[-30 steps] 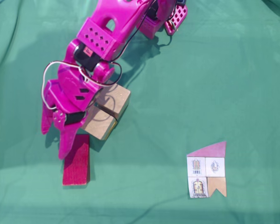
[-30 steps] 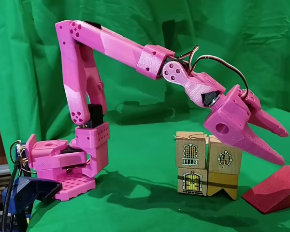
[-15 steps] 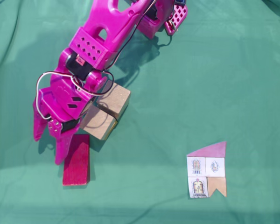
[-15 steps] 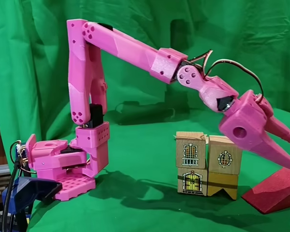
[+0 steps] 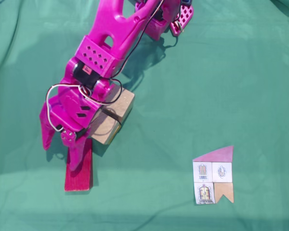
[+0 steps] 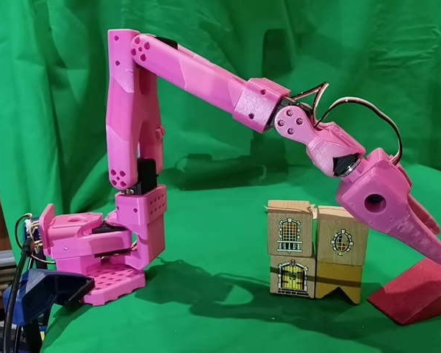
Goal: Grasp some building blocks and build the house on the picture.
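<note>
Jaws lower, over red slab

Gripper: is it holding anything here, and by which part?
Nothing is held. The gripper is open, one finger over the dark-red slab, not closed on it.

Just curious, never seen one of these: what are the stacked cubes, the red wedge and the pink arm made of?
The stacked cubes look like plain unvarnished wood, with tan matte faces and printed window stickers. The red wedge seems to be wood stained dark red; a streaky grain shows. The pink arm looks like matte plastic, probably 3D-printed.
</note>
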